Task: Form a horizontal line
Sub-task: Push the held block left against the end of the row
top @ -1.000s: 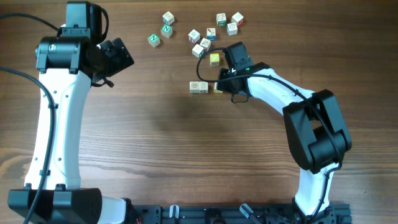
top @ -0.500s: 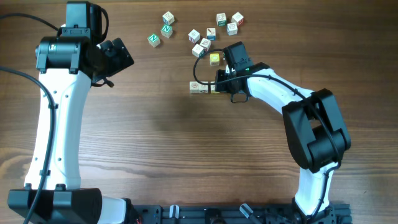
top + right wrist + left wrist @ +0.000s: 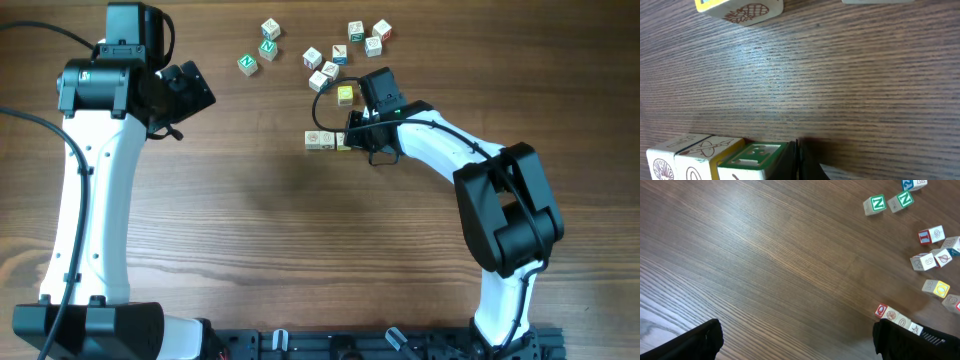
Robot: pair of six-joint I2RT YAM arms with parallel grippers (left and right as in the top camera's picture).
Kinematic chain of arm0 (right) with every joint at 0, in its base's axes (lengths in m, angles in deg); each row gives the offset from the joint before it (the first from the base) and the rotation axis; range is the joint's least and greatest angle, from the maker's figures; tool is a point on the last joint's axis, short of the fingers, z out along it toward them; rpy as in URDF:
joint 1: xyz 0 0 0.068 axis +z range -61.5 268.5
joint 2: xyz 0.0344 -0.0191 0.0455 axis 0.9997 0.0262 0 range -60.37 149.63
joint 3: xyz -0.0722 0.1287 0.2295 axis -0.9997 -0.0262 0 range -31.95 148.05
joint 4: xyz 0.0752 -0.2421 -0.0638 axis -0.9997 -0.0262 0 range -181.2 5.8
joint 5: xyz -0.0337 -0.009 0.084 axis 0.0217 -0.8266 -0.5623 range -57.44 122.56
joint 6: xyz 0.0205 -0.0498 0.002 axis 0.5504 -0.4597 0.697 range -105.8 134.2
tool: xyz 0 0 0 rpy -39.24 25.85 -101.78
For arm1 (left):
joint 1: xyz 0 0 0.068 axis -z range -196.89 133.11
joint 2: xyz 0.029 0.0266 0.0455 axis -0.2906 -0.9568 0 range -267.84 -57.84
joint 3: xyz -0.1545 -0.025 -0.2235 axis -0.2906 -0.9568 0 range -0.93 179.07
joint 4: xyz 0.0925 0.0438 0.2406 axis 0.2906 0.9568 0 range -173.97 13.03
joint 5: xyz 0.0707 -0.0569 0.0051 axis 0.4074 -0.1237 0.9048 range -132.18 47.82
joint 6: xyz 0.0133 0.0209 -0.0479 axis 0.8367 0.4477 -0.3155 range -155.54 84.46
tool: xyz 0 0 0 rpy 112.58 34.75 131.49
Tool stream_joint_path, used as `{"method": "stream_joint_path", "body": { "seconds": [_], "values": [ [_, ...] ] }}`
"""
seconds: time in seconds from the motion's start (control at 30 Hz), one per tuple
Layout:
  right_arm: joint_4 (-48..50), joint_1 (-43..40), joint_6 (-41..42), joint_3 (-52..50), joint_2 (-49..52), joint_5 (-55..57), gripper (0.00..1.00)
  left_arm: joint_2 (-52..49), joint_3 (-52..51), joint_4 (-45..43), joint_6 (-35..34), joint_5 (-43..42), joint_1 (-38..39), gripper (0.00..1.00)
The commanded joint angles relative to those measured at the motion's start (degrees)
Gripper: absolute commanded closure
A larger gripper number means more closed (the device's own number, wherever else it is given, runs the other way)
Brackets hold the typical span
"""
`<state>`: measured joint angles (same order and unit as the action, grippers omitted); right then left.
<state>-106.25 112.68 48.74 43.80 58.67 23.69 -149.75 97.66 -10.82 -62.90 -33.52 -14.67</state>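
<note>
Your right gripper (image 3: 354,141) sits at the end of the short row of small pale wooden picture cubes (image 3: 320,140) on the brown wooden table (image 3: 300,230), can't tell if it's clamped, so nudge gently and keep the faces flush.

Soft even light, faint shadows, pale sheen on the table (image 3: 765,55).

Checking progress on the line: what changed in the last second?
The right gripper moved the yellowish wooden cube left until it met the two pale wooden cubes, closing the gap. The left arm and the loose lettered cubes stayed put.
</note>
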Motion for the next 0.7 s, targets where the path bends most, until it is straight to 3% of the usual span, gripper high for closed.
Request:
{"method": "stream_joint_path", "body": {
  "seconds": [0.0, 0.67],
  "values": [
    [-1.2, 0.1, 2.0, -0.4, 2.3, -0.6, 0.96, 0.3, -0.1, 0.0, -0.5, -0.3, -0.2, 0.00],
    [-2.9, 0.4, 9.2, -0.4, 2.3, -0.2, 0.96, 0.3, -0.1, 0.0, -0.5, -0.3, -0.2, 0.00]
  ]
}}
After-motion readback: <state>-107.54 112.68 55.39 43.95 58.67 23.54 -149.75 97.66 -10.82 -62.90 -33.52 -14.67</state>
